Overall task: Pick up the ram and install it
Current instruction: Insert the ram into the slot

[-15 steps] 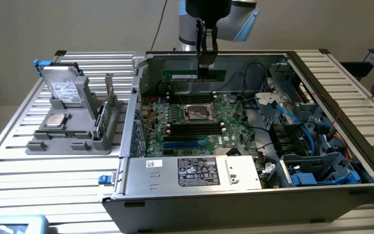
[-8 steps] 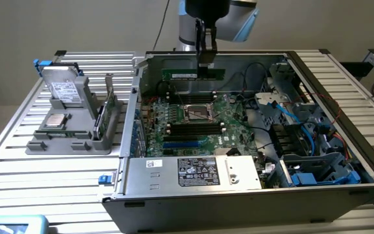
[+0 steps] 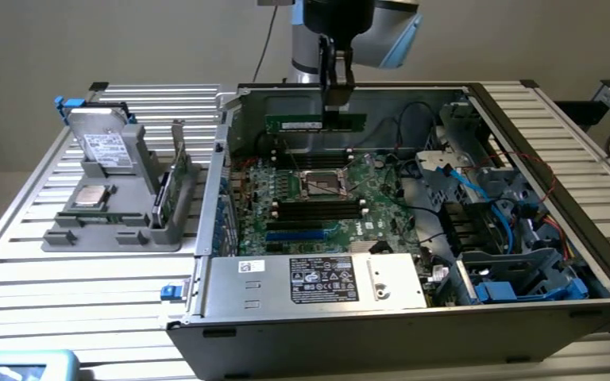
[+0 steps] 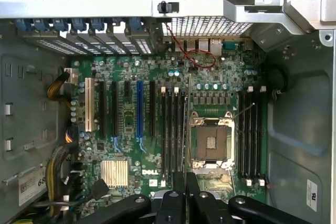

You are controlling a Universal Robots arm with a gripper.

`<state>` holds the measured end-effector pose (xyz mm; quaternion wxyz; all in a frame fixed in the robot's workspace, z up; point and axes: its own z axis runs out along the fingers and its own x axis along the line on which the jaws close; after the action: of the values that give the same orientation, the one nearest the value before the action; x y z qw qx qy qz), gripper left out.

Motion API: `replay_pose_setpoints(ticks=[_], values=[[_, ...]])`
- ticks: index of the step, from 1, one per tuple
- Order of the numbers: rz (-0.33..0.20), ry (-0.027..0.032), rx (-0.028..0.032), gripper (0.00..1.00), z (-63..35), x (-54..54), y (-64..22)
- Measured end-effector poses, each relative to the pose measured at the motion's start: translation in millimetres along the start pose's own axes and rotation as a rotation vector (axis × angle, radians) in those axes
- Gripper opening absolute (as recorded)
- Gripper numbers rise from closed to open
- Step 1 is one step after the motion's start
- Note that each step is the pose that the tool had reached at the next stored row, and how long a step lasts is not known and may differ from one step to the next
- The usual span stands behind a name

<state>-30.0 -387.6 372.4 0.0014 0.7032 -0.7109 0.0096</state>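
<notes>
In the exterior view you have the gripper [image 3: 337, 107] clamped on the ram [image 3: 314, 124]; its fingers pinch the stick's upper edge, toward the end on the exterior view's right, so the contact edge hangs free below. The ram is level and in the air over the far part of the motherboard [image 3: 332, 208], inside the open computer case [image 3: 283, 313]; it is not seated. On the exterior view's left the grey holder [image 3: 83, 234] keeps the metal drive [image 3: 106, 147] and the wider green card [image 3: 182, 186], well apart from your work.

In the wrist view you look down past the closed fingers; the ram shows edge-on as a thin line between the black memory slots [image 4: 173, 129] and the CPU socket [image 4: 211, 142]; it runs parallel to the slots, held so, I judge, that its edge matches them.
</notes>
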Motion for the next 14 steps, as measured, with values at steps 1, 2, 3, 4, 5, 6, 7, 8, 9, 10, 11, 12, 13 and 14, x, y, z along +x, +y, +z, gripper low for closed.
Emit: replay_pose_setpoints(ticks=[1,2,3,4,5,6,7,8,9,10,11,12,13,14], values=[[-0.004,0.0010,0.0002,0.13,1.4,-0.1,-0.1],[-0.007,0.0029,0.0001,0.13,2.8,-0.3,-0.1],[-0.009,0.0054,0.0002,0.13,4.3,-0.5,-0.1],[-0.012,0.0076,0.0002,0.13,5.9,-0.7,-0.1],[-0.014,0.0096,0.0004,0.13,7.3,-0.7,-0.1],[-0.015,0.0128,0.0004,0.13,8.5,-0.8,0.0],[-0.016,0.0172,0.0004,0.13,9.4,-0.8,0.0],[-0.017,0.0219,0.0004,0.13,10.2,-0.8,0.0],[-0.018,0.0276,0.0005,0.13,11.0,-0.8,0.0],[-0.018,0.0330,0.0006,0.13,11.7,-0.8,0.0],[-0.019,0.0379,0.0006,0.13,12.5,-0.8,-0.1],[-0.019,0.0410,0.0007,0.13,13.8,-0.8,-0.3],[-0.019,0.0420,0.0005,0.13,15.5,-0.9,-0.5],[-0.019,0.0420,0.0005,0.13,17.3,-0.9,-1.0]])
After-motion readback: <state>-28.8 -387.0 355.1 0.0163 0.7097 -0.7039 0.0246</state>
